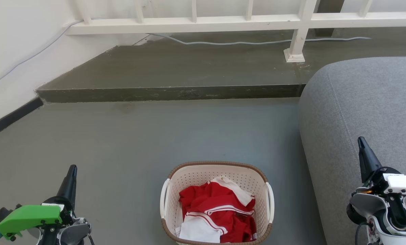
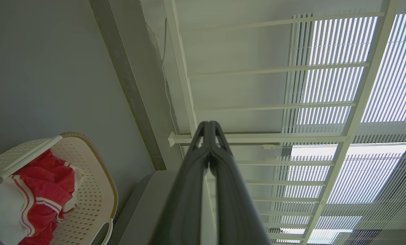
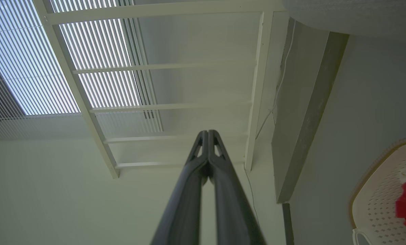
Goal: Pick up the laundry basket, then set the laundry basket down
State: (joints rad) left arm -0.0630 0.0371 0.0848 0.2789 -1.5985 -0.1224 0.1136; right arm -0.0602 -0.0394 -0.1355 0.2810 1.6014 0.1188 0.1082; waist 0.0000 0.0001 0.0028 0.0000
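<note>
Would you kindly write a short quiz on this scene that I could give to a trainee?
1. True or false: the laundry basket stands on the floor, and neither the left pincer nor the right pincer touches it.
2. What lies in the basket? A) red and white clothing B) blue towels C) nothing
3. In a word: what grey upholstered thing stands on the robot's right of the basket?
Key: 1 true; 2 A; 3 a sofa.
</note>
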